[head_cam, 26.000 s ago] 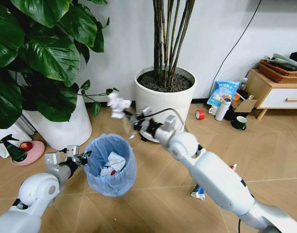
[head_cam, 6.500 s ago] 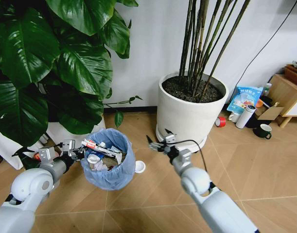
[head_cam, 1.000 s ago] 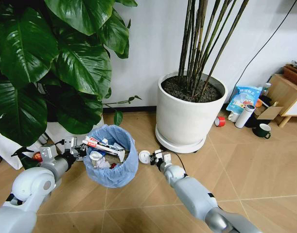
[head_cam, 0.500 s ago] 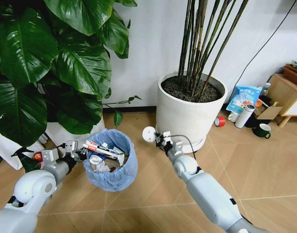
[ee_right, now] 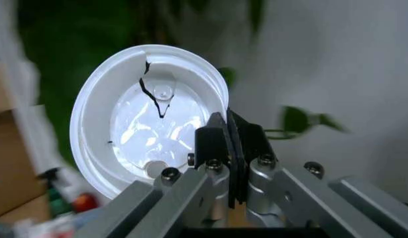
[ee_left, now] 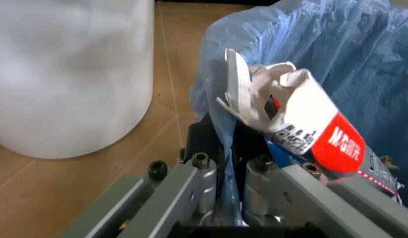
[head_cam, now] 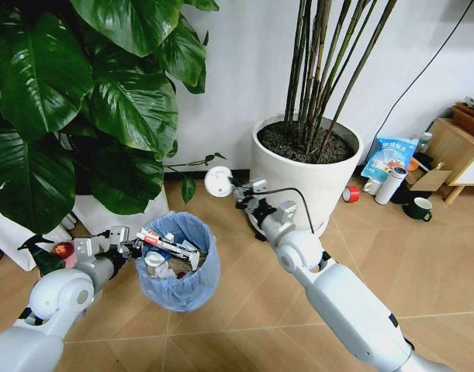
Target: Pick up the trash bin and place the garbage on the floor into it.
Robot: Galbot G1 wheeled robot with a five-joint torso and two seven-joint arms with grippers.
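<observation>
The trash bin (head_cam: 180, 267), lined with a light-blue bag (ee_left: 336, 59), hangs just above the herringbone floor (head_cam: 244, 310). My left gripper (head_cam: 132, 249) is shut on its rim; in the left wrist view the bag edge is pinched between the jaws of that gripper (ee_left: 232, 163). Garbage fills the bin, with a red-and-white tube (head_cam: 168, 244) lying across the top. My right gripper (head_cam: 235, 190) is shut on a white disc lid (head_cam: 218, 181), held in the air above and behind the bin. The right wrist view shows the cracked lid (ee_right: 151, 124) clamped at its edge.
A large white pot (head_cam: 302, 182) with bamboo stands right behind the right arm. A broad-leaved plant (head_cam: 74, 101) in another white pot (ee_left: 65, 74) crowds the left. A bottle (head_cam: 392, 184), mug (head_cam: 419, 209) and tape roll (head_cam: 351, 194) sit at the right by a wooden cabinet (head_cam: 465, 151).
My right gripper took the white lid off the floor beside the bin and lifted it up and back, to above the bin's far side. The left arm holds the bin steady.
</observation>
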